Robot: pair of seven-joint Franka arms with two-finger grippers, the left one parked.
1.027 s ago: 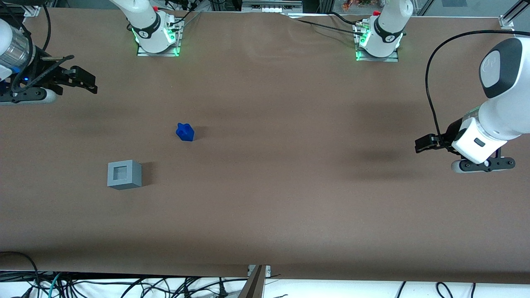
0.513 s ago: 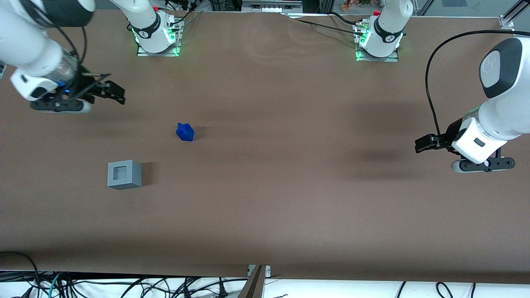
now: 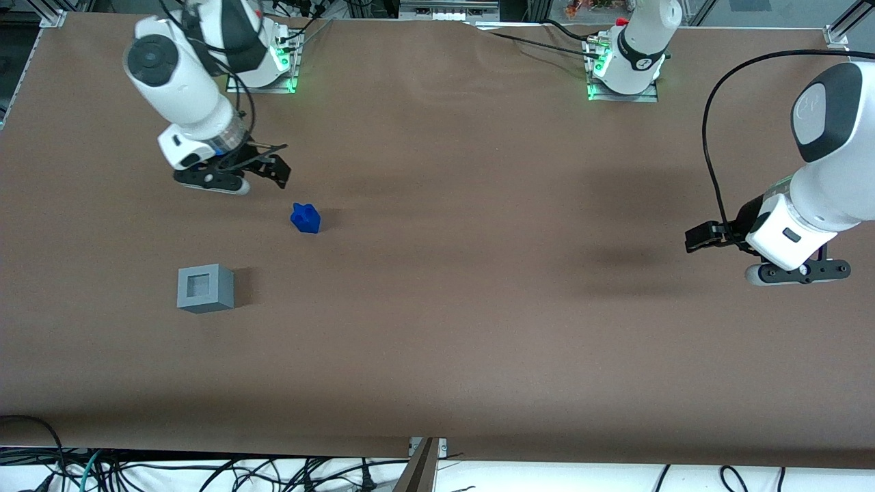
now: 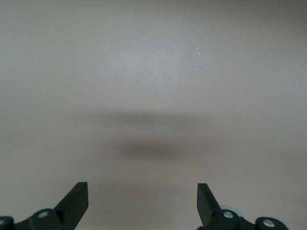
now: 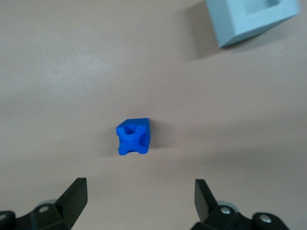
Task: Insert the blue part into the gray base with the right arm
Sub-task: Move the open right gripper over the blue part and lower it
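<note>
The blue part [image 3: 305,218] lies on the brown table, and the right wrist view shows its knobbly top [image 5: 134,137]. The gray base [image 3: 205,288] stands nearer the front camera than the blue part, recess facing up; one corner of it [image 5: 252,19] shows in the right wrist view. The right arm's gripper [image 3: 279,174] hangs above the table, a little farther from the front camera than the blue part and slightly toward the working arm's end. It is open [image 5: 140,191], with nothing between its fingers, and it touches neither object.
The brown table [image 3: 444,307] carries two arm bases with green lights [image 3: 260,65] [image 3: 623,72] along its edge farthest from the front camera. Cables [image 3: 205,471] hang below the edge nearest that camera.
The right arm has swung in from the working arm's end of the table, bringing the gripper close to the blue part. The blue part and gray base have not moved.
</note>
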